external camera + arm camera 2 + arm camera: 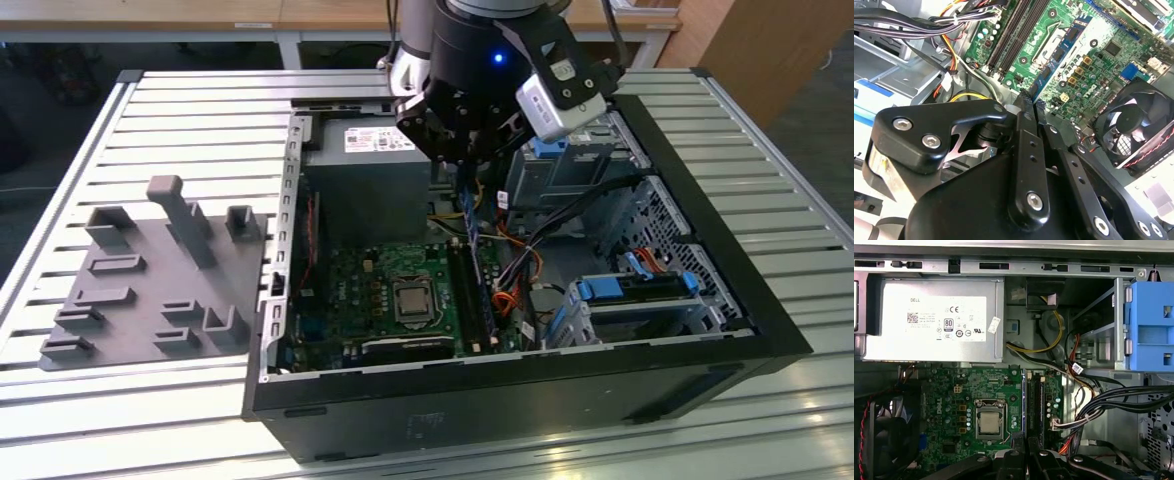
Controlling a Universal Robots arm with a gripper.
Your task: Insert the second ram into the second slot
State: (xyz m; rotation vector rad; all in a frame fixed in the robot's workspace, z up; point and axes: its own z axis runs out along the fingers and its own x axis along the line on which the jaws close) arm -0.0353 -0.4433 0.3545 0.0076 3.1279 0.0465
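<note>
My gripper point(467, 160) hangs over the open computer case, above the motherboard. It is shut on the second ram point(462, 195), a thin blue stick that points down from the fingertips. In the first wrist view the stick is seen nearly edge-on, running from my gripper point(1031, 102) point(1025, 442) out over the board: the ram point(1061, 52) point(1024, 400) lies close beside the dark ram slots point(1011, 35) point(1038, 400) point(470, 290), still above them. I cannot tell whether any slot holds a stick.
The grey power supply point(929, 320) fills the case's back. Bundled cables point(1104, 400) run beside the slots. Blue drive clips point(641, 285), the CPU socket point(989, 422) and a fan point(1134, 125) surround the area. A grey fixture point(147, 270) lies at the exterior view's left.
</note>
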